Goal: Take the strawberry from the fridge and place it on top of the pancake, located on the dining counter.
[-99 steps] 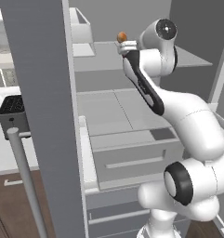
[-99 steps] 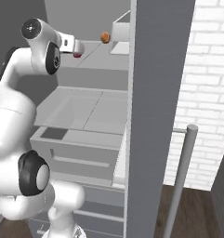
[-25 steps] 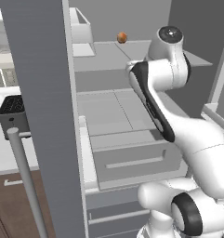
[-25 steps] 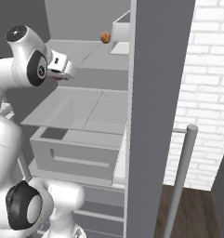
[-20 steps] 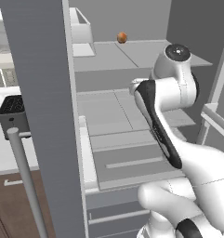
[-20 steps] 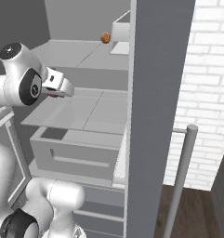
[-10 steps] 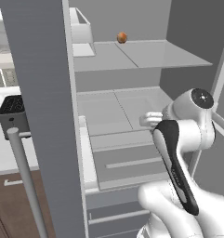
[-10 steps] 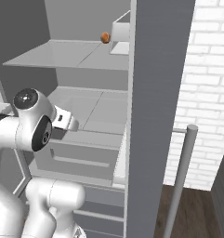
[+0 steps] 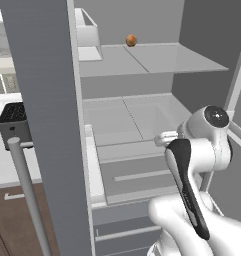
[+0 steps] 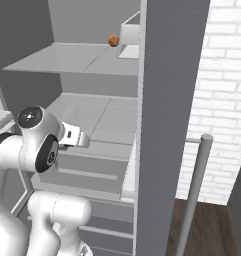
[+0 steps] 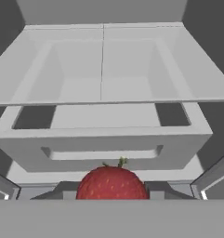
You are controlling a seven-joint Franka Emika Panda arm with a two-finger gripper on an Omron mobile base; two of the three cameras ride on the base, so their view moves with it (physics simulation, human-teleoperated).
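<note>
Left base view: The fridge stands open, its grey door edge in the foreground. An orange fruit rests on the upper shelf, just beside a white bin. The arm is folded low in front of the drawer, well below that shelf. The finger state cannot be read from this side.

Right base view: The same orange fruit sits on the upper shelf, which the arm does not reach. The hand is level with the drawer front and points into the fridge. The strawberry cannot be made out here.

Hand view: The strawberry fills the bottom centre, directly at the gripper, with its green stalk pointing up. The fingertips are hidden by the fruit and the lower edge, so contact is not shown directly. Judged from the fruit's position, the fingers are pinching it. Beyond it lie the drawer and the lower shelf.

Progress: The pick appears done, as the strawberry is off the shelf and in the gripper. Remaining steps, as judged: withdraw clear of the fridge, drive to the dining counter, and set the fruit on the pancake.
</note>
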